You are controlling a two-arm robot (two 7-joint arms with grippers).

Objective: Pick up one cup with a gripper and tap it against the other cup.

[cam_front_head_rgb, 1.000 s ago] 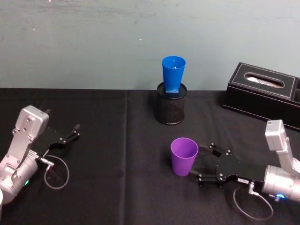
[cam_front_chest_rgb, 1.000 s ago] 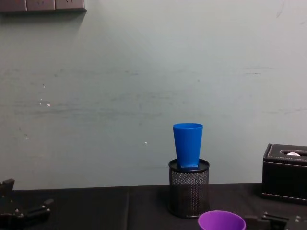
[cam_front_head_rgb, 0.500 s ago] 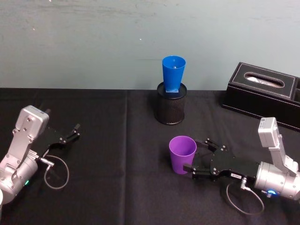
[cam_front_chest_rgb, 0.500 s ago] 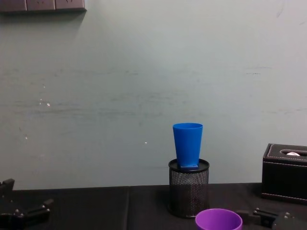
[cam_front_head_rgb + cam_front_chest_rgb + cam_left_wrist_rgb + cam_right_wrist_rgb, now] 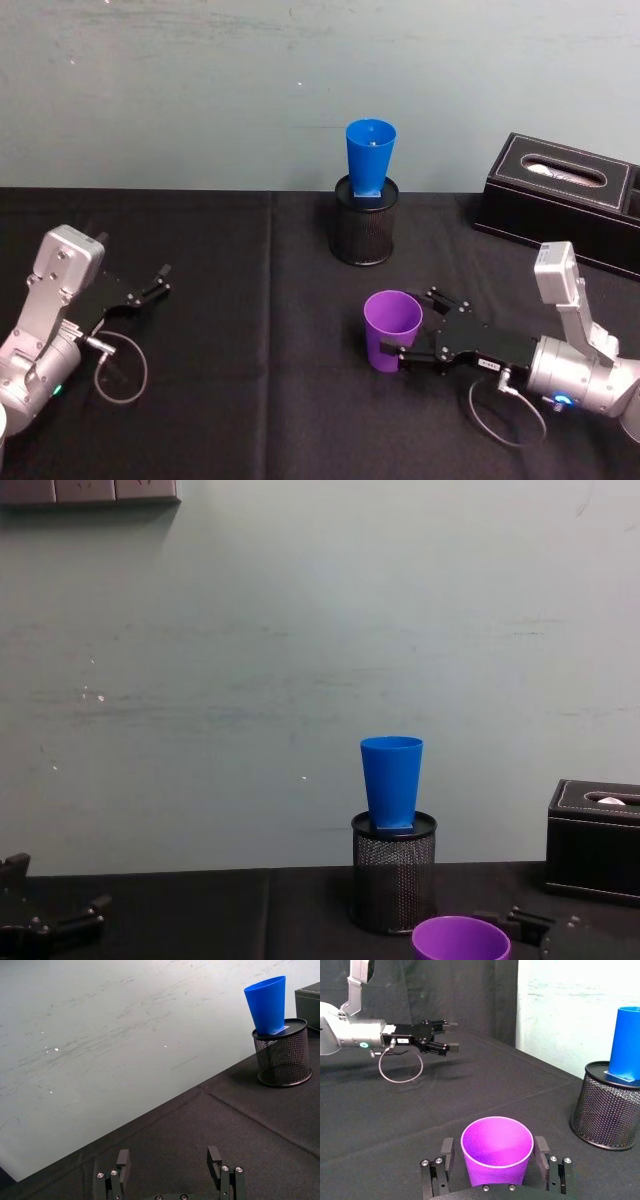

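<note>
The black-draped bench (image 5: 250, 400) runs across my head view, with a pale wall (image 5: 200, 90) behind it. At the far right sits a black box (image 5: 560, 205) with a slot in its lid.

My right claw (image 5: 405, 322) lies low over the bench at front right, reaching in toward the middle. It is open and straddles the purple cup (image 5: 392, 332). My left claw (image 5: 160, 280) is parked at the far left, well apart from both cups. The left wrist view shows its fingers (image 5: 122, 1159) spread with nothing between them.

A black mesh holder (image 5: 364, 235) stands at the back centre, near the wall.

The purple cup stands upright on the bench in front of the holder and slightly to its right. Its long axis is vertical, with the wide mouth up and the narrow base down. The blue cup (image 5: 369, 156) is also upright and mouth up, its base resting on the holder's flat top, so it sits higher than the purple one.

From the head camera the cup hides the claw's far side. The right wrist view shows one finger (image 5: 446, 1149) on each side of the rim, with a thin gap on both sides. The chest view catches just the purple rim (image 5: 461, 938) at its lower edge, and shows the blue cup's taper side-on.
</note>
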